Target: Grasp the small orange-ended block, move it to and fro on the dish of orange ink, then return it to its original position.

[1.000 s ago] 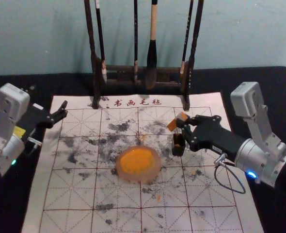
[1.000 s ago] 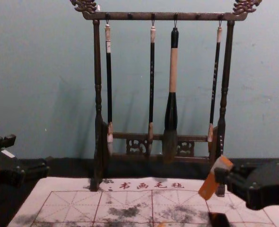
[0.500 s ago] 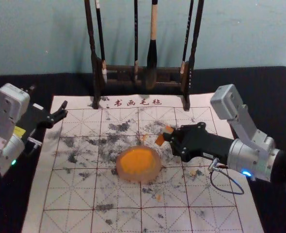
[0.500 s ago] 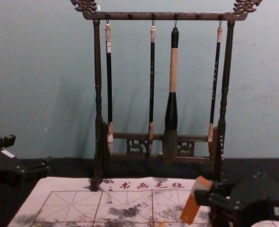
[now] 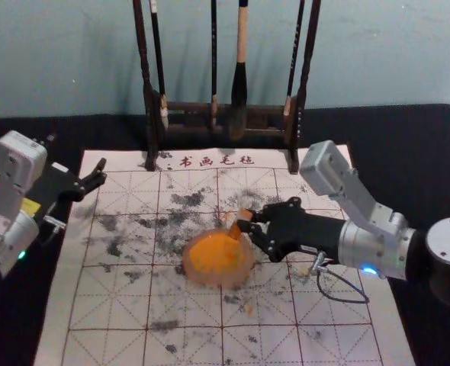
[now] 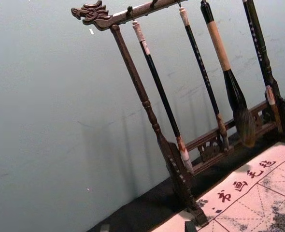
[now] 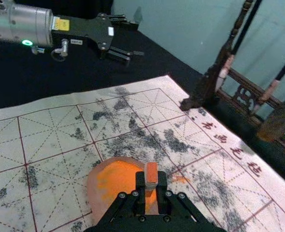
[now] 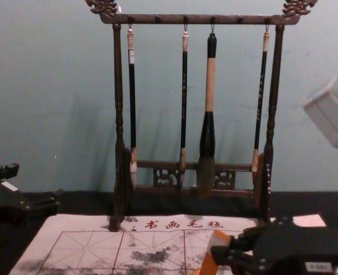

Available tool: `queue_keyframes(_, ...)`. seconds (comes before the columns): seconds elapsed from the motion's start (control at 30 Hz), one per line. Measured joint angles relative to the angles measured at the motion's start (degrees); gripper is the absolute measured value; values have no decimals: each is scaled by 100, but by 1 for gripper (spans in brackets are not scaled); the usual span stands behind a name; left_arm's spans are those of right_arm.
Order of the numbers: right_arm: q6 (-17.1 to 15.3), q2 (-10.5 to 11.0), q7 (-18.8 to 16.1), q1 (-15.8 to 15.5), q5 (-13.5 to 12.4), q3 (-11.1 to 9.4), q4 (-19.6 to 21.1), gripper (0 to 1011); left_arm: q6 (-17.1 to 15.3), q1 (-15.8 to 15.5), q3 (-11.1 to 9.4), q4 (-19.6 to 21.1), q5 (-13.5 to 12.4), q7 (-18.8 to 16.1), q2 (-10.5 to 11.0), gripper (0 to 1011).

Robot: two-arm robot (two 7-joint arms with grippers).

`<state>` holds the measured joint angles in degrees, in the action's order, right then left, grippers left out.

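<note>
Surface (image 5: 416, 145) runs wide and dark at the back and both sides, and on it lies the big white sheet (image 5: 126, 313), ruled in red, smudged black, lettering along its far edge. Up behind, the dark wooden rack (image 8: 197, 19) stands tall, its feet on that far edge. Over on the left, the left pincer (image 5: 101, 172) is parked just above the sheet's far-left edge, fingers spread. In from the right comes the right pincer (image 5: 248, 226), at the far-right edge of the dish, its fingers pinching the block! Four brushes hang from the rack, the thick one (image 8: 209, 86) second from the right. Mid-sheet sits the round, pinkish dish (image 5: 246, 264), with the orange ink (image 5: 212, 253) spread across its middle. And smallest of all, the block (image 7: 151, 175), pale-sided and orange-ended, tilts in that grip, lower end at the far-right part of the ink; whether they touch, I can't tell.
</note>
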<state>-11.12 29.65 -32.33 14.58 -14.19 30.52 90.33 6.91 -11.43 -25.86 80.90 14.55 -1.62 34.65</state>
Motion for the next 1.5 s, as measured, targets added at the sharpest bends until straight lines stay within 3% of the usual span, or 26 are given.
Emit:
queue_keyframes(0.6,90,-299,-209,604,248,475,-564,129,0,0,0,0,0,0,0,1001)
queue_keyframes(1.1,62,-284,-284,685,343,630,-649,129,0,0,0,0,0,0,0,1001)
queue_keyframes(1.5,49,-334,-168,698,429,631,-719,129,0,0,0,0,0,0,0,1001)
